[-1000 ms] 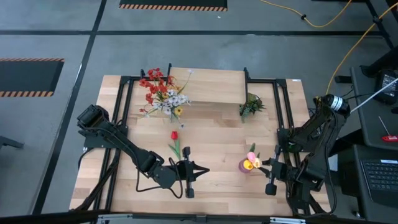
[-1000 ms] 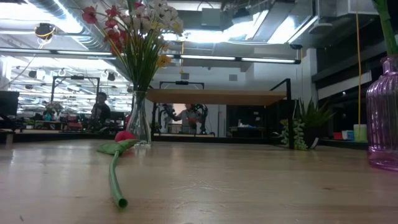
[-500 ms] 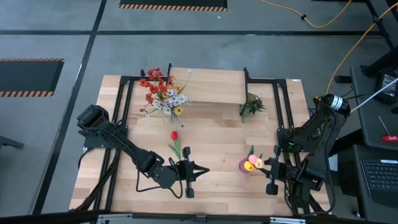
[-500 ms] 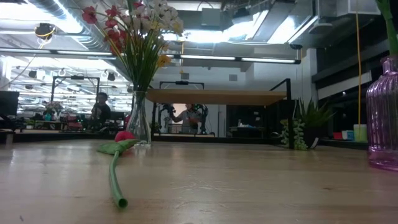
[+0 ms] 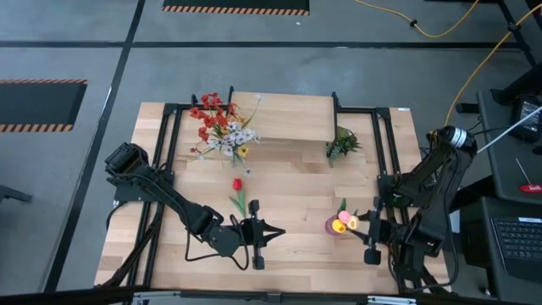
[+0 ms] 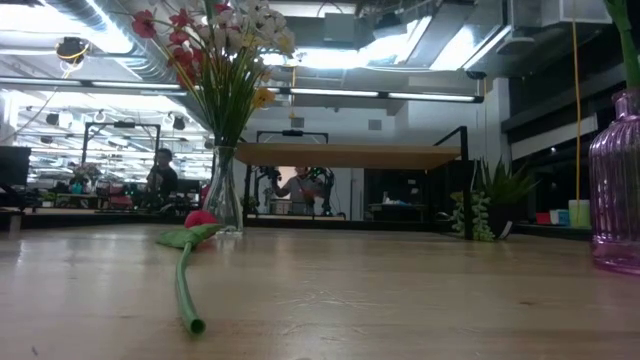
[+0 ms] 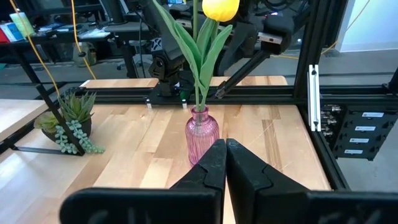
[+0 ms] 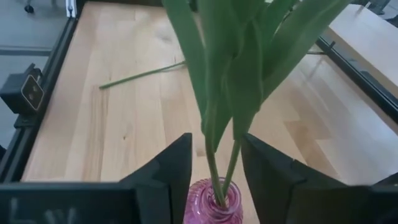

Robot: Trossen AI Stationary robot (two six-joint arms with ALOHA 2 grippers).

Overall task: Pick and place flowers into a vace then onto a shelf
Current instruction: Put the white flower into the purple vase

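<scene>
- High view shows a red tulip (image 5: pixel 238 193) lying flat on the table (image 5: pixel 296 254), its long axis running from the red head at the far end to the stem end nearest the left gripper (image 5: pixel 275 231); it sits just beyond and a little to the side of that gripper.
- Pink and yellow tulips (image 5: pixel 343 221) stand upright in a pink glass vase (image 5: pixel 335 226), stems vertical, heads up; the vase sits directly in front of the right gripper (image 5: pixel 359 222), beyond and below its fingertips.
- A mixed spray of red, white and yellow flowers (image 5: pixel 218 125) stands upright in a clear vase (image 6: pixel 224 195), well beyond the left gripper, beside the near left corner of the shelf (image 5: pixel 284 117).
- The shelf, a light wood top on thin black legs, sits at the far middle of the table; a small green potted plant (image 5: pixel 342 144) is by its other corner, far beyond the right gripper.
- The table is pale wood planks with a black metal frame; around it is grey floor with striped tape (and a yellow cable at the right).
- Low view looks across the boards into a workshop with ceiling lights, benches, and people (image 6: pixel 161 172) far off.
- Left gripper: fingers pressed together, holding nothing, hovering high over bare wood.
- Right gripper: fingers (image 8: pixel 165 167) part open above the vase neck, near the green stems (image 8: pixel 225 118), with a gap showing on both sides (not pinching).
</scene>
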